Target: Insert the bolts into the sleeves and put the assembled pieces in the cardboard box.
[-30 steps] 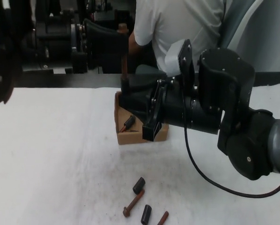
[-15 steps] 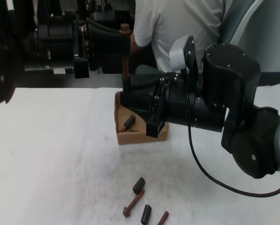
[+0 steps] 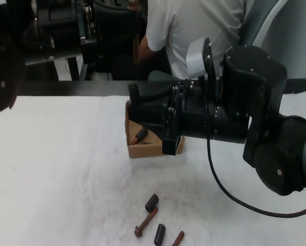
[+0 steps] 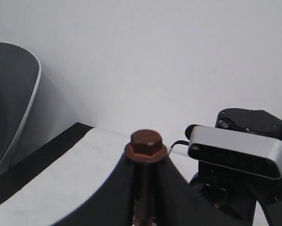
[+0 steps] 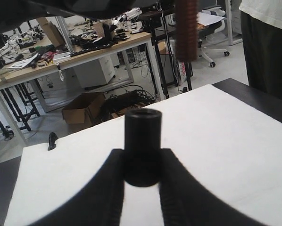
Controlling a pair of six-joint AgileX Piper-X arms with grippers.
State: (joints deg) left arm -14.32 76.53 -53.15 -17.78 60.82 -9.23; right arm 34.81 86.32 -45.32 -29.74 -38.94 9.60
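The left gripper [image 4: 143,197] is closed on the shank of a rust-brown hex-head metal bolt [image 4: 145,144], gripping just below the head. The right gripper [image 5: 142,162] clamps a black cylindrical sleeve [image 5: 142,141]; the high view shows it upright above the far wall of the small brown cardboard box [image 3: 145,150]. The bolt's threaded end hangs clear of the sleeve's open mouth, not inserted. The box stands toward the far edge of the white bench surface [image 3: 56,169] and holds one assembled piece [image 3: 140,135]. Close to the near edge lie a loose sleeve [image 3: 152,202] and a loose bolt [image 3: 145,222], with a second sleeve [image 3: 159,234] and a second bolt [image 3: 178,238] nearer that edge.
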